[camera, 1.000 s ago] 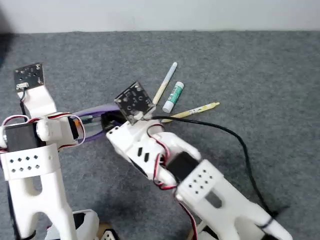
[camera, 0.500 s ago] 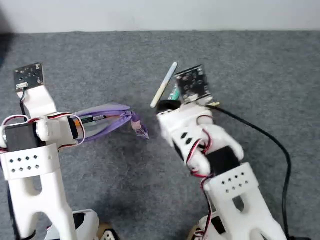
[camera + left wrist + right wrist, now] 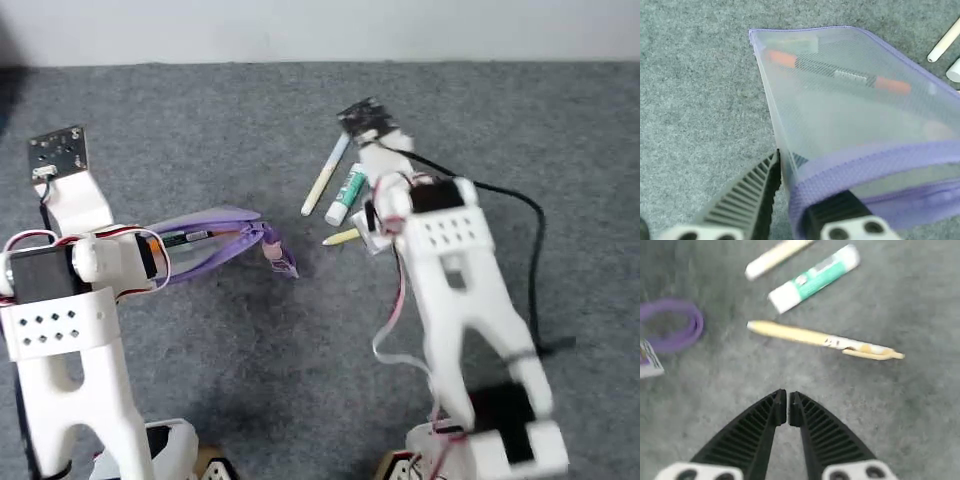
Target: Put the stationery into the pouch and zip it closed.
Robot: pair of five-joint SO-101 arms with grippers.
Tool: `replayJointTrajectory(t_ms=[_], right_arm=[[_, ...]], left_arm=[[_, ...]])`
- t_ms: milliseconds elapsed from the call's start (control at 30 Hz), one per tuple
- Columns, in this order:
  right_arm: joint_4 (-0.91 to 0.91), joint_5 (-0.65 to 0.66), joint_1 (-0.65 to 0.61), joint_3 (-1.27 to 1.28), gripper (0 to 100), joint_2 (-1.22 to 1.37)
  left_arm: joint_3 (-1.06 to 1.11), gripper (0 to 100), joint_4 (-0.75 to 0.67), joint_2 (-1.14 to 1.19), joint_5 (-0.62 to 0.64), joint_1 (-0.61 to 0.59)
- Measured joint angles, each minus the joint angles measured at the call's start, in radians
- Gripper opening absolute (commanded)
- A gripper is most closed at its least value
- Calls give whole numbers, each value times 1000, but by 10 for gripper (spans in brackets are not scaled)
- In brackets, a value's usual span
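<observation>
Surface: a grey, carpet-like desk (image 3: 210, 370), with a pale wall along its far edge.
Pouch: the pouch (image 3: 205, 238) is clear mesh with purple trim. It sits on the left side of the desk and stretches rightward from the left arm.
Left hand: the left hand (image 3: 790, 177) is pinching the pouch's purple-edged rim, with one finger on each side of it.
Inside the pouch: a dark pen with orange ends (image 3: 835, 74) shows through the mesh.
Zip pull: a purple loop with a small tag (image 3: 278, 255) lies on the desk at the pouch's right end.
Right hand: the right hand (image 3: 787, 396) has its fingers pressed together with nothing between them. It is over bare desk, just on the near side of the yellow pen.
Yellow pen: the yellow pen (image 3: 820, 339) lies flat on the desk to the right of the zip pull, outside the pouch.
Glue stick: a green and white glue stick (image 3: 348, 193) lies just beyond the yellow pen, not touching it.
Cream pen: a cream pen (image 3: 327, 175) lies beside the glue stick on its left, farthest from the arms.
</observation>
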Motion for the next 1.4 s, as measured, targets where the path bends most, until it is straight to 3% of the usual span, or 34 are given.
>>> replayJointTrajectory(t_ms=[133,367,633,800,900,1133,1400], right_arm=[[81,127,2,-140,268,181],[95,371,-40,-258,270,393],[-54,477,-48,-304,252,585],[-92,482,-46,-325,10,641],[-100,482,-46,-338,40,643],[-29,476,-48,-334,7,592],[201,275,-55,-334,8,405]], left_arm=[[0,13,0,0,0,0],[0,13,0,0,0,0],[0,13,0,0,0,0],[0,13,0,0,0,0],[0,13,0,0,0,0],[0,13,0,0,0,0],[0,13,0,0,0,0]])
